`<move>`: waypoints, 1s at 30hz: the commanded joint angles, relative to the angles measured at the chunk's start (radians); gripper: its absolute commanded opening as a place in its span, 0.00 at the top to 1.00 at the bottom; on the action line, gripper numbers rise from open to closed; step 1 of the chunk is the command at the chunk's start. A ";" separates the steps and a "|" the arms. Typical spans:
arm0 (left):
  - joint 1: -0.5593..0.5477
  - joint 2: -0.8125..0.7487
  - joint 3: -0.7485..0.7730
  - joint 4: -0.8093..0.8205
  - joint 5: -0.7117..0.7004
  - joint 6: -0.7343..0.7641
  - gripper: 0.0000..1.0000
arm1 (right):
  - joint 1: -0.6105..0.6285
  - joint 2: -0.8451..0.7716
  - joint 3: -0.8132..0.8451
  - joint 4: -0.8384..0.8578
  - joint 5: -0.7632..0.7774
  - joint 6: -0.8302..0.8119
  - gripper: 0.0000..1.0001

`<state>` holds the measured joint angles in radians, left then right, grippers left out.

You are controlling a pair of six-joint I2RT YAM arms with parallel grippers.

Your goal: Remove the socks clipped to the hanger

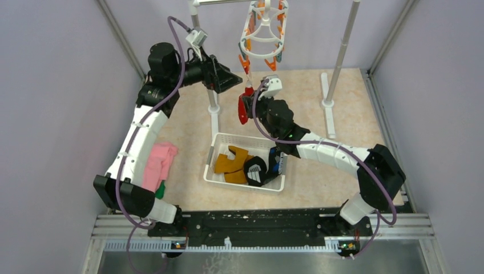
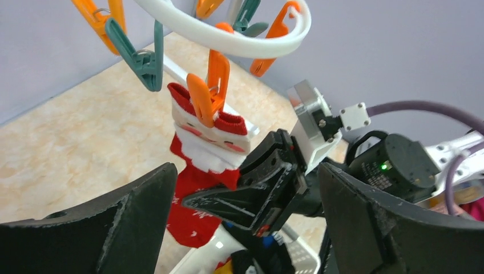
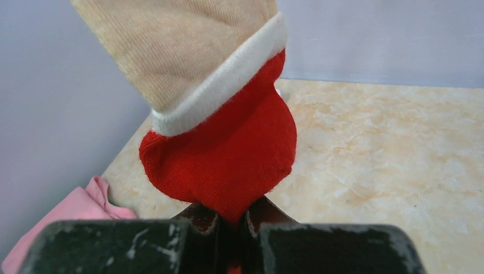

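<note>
Right tool (image 3: 233, 220) grips shut on the low end of the red sock (image 2: 200, 171), which hangs from an orange clip (image 2: 208, 94) on the hanger (image 2: 228, 37); left tool (image 1: 231, 80) gapes empty nearby; a pull may slip off the fabric or drag the unsteadied hanger.

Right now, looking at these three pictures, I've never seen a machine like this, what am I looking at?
Two robot arms are bolted at a table's edge. One picture looks down from above; the others come from cameras on each wrist. A white hanger with coloured clips hangs overhead. A red sock hangs from its orange clip, and the right gripper is shut on its lower end. The left gripper is open. Below, a white basket holds mustard socks and a black sock; a pink cloth lies beside the left arm.
</note>
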<state>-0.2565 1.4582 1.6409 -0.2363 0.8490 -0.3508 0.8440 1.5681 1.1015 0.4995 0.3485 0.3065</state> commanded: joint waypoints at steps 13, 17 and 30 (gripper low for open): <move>0.005 -0.043 -0.012 -0.156 -0.005 0.341 0.01 | -0.016 -0.039 0.081 -0.045 -0.051 0.082 1.00; 0.004 -0.098 -0.073 0.077 -0.175 0.107 0.01 | -0.018 -0.024 0.088 -0.046 -0.039 0.082 1.00; -0.047 0.110 0.232 -0.030 -0.368 -0.076 0.01 | -0.018 0.018 0.115 -0.049 -0.030 0.092 1.00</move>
<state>-0.2844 1.5116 1.8034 -0.2958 0.5259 -0.3668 0.8333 1.5726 1.1622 0.4240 0.3107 0.3893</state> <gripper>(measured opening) 0.988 0.020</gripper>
